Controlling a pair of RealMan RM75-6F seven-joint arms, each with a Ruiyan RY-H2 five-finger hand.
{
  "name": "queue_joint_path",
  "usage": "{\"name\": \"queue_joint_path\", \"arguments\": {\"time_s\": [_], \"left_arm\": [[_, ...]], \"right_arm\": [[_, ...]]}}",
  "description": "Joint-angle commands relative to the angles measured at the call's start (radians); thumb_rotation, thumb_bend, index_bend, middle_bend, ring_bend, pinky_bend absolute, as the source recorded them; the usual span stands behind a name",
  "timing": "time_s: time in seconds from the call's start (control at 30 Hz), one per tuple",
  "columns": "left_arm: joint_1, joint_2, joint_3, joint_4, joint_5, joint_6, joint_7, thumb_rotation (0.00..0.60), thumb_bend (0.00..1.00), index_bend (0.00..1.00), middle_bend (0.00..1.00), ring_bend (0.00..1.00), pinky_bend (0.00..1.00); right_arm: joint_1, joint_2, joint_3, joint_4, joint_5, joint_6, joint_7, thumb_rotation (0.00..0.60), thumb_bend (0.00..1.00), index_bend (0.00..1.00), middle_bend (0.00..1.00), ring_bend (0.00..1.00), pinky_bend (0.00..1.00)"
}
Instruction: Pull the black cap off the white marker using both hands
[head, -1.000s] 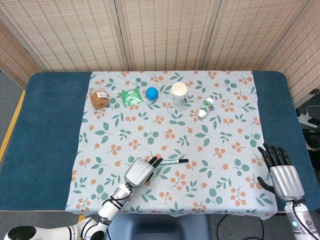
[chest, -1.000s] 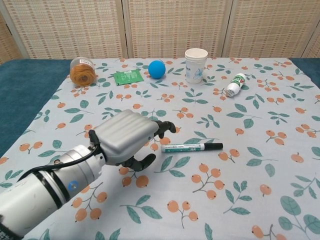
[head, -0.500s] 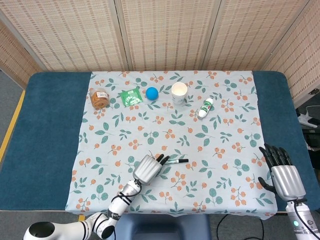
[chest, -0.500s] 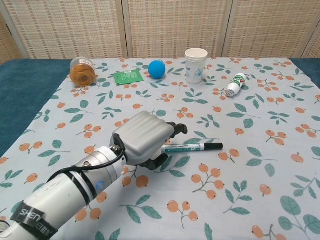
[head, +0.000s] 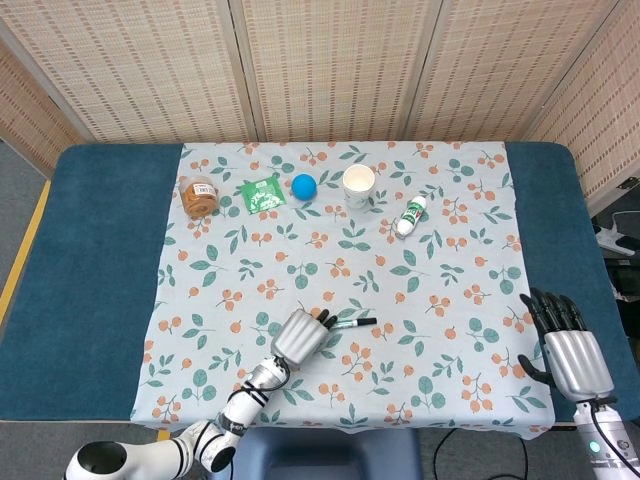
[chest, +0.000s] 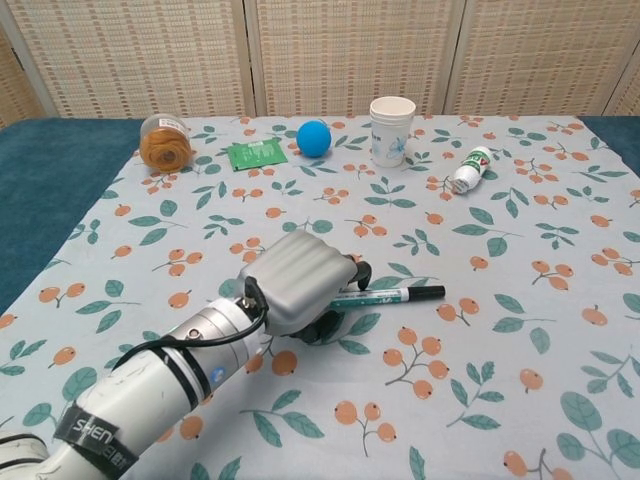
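At lower centre the left hand (chest: 300, 285) curls around the white marker (chest: 375, 295), black cap (chest: 428, 292) still on, while the right hand (head: 566, 345) waits empty, fingers spread.

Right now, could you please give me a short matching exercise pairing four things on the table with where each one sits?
Things:
1. white marker
2. blue ball
3. paper cup
4. right hand

Places:
A. between the green packet and the cup
B. at the table's right edge, holding nothing
C. at the left hand
D. just right of the ball

Pairs: 1-C, 2-A, 3-D, 4-B
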Motion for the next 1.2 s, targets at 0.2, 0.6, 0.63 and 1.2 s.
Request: {"name": "queue_joint_path", "arguments": {"time_s": [0.2,0.6,0.63,1.2], "left_arm": [[-0.006,-0.003,0.009,0.014,-0.004,0.009,0.003,0.600,0.43,0.39,0.46,0.77,0.92],[0.010,0.023,0.025,-0.035,0.013,0.074,-0.037,0.600,0.43,0.58,0.66,0.78,0.93],[0.012,0.028,0.026,-0.045,0.016,0.083,-0.045,0.600,0.43,0.59,0.67,0.79,0.93],[0.046,0.097,0.003,-0.257,-0.038,0.104,0.024,0.600,0.43,0.65,0.75,0.79,0.94]], "right_arm": [[0.000,0.001,0.000,-0.003,0.003,-0.001,-0.002,0.600,0.16,0.00,0.00,0.00,0.00],[0.005,-0.018,-0.009,0.004,-0.026,0.000,0.007,0.600,0.16,0.00,0.00,0.00,0.00],[0.005,-0.027,-0.011,0.008,-0.033,0.002,0.011,0.600,0.16,0.00,0.00,0.00,0.00],[0.089,-0.281,-0.001,0.091,-0.130,-0.043,0.078,0.600,0.17,0.27,0.00,0.00,0.00]]}}
